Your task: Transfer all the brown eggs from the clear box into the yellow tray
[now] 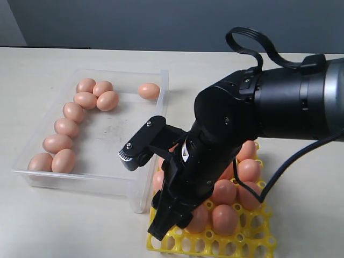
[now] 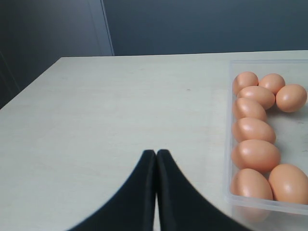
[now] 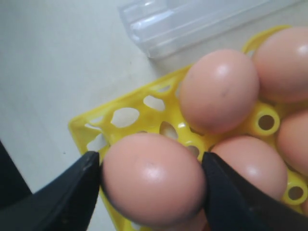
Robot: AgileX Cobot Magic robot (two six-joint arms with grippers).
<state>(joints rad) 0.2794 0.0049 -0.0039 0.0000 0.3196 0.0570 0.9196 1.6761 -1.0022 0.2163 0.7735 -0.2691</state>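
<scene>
The clear box (image 1: 141,189) lies at left and holds several brown eggs (image 1: 66,127), most along its left wall and one (image 1: 149,90) at the far right corner. The yellow tray (image 1: 212,246) sits at lower right with several eggs (image 1: 224,219) in its cups. My right gripper (image 3: 151,168) is shut on a brown egg (image 3: 153,179), held over a front cup of the tray (image 3: 139,118); in the exterior view the arm (image 1: 215,140) hides that egg. My left gripper (image 2: 156,155) is shut and empty over bare table, beside the box's eggs (image 2: 255,155).
The pale table (image 1: 43,226) extends around box and tray. The right arm's black body and cable (image 1: 252,48) hang over the tray and the box's near right corner. A dark wall (image 1: 161,21) stands behind the table.
</scene>
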